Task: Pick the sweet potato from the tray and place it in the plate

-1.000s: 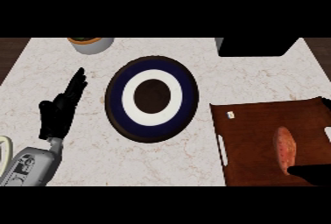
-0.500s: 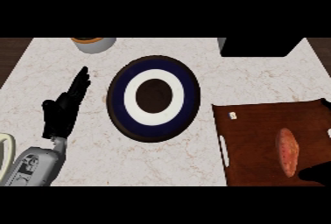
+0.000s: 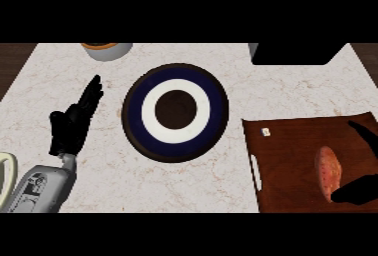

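On the tray (image 3: 295,165) at the counter's right we see the sweet potato (image 3: 328,172), our right hand (image 3: 354,190) spread open around it, thumb below, a finger above. The plate (image 3: 176,112) sits well apart at centre. Our left hand (image 3: 72,125) rests open at left, fingers straight.

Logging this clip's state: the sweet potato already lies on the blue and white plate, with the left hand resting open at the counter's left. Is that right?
Not quite. The head view shows the sweet potato lying on the brown tray at the right, not on the plate, which holds nothing. The left hand does rest open at the counter's left.
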